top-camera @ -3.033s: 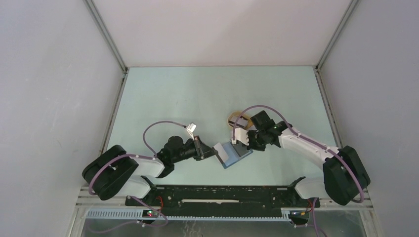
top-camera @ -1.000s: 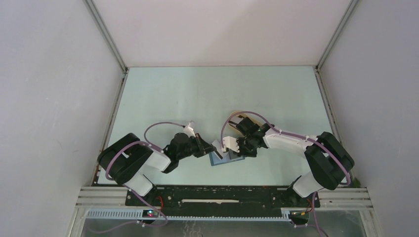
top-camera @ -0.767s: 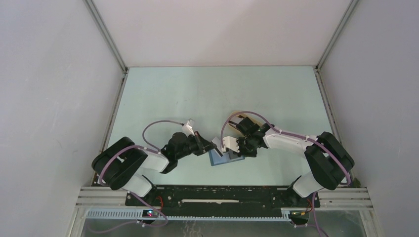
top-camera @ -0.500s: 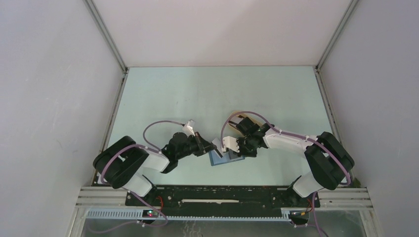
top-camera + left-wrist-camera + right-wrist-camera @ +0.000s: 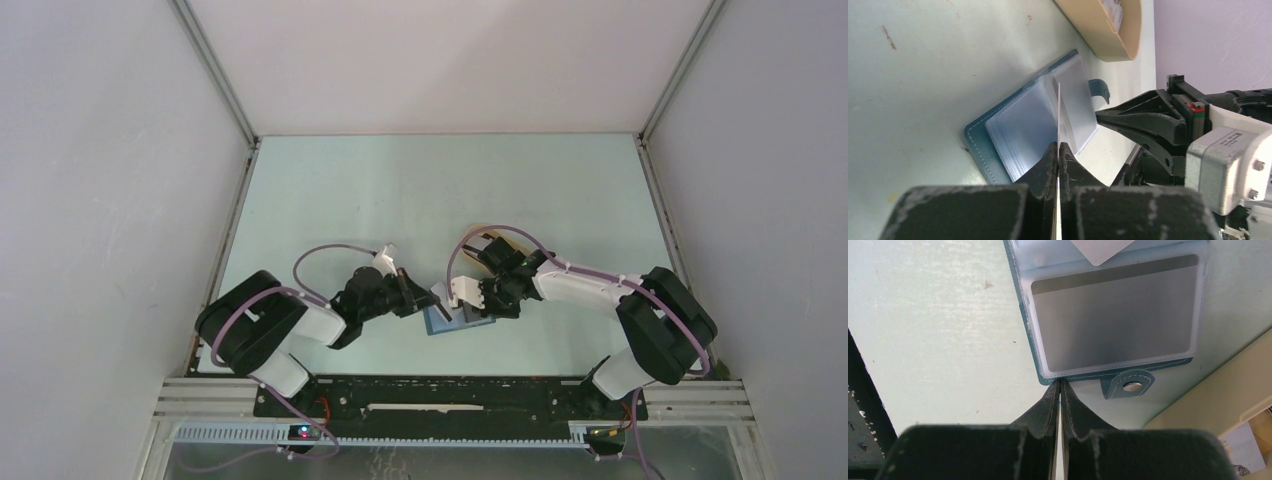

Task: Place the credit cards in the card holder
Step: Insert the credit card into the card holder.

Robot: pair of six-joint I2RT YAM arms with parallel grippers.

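Observation:
The teal card holder (image 5: 457,320) lies open on the table between the arms, its clear pockets up. A grey credit card (image 5: 1113,320) sits in the pocket nearest my right gripper. My left gripper (image 5: 1058,146) is shut on a whitish credit card (image 5: 1058,115), seen edge-on. That card's far corner (image 5: 1100,250) rests on the pockets at the card holder's (image 5: 1018,135) middle. My right gripper (image 5: 1060,384) is shut, its tips pinching the card holder's (image 5: 1033,340) edge beside the snap tab (image 5: 1128,385).
A beige oval tray (image 5: 478,236) stands just behind the right gripper (image 5: 482,308), partly under the arm. More cards (image 5: 1248,445) lie in the tray (image 5: 1228,385). The left gripper (image 5: 425,298) and the right fingers (image 5: 1138,115) face each other closely across the card holder.
Since three seconds ago the right gripper and the card holder have shifted a little left and nearer. Over the last second only the left arm's elbow has swayed slightly.

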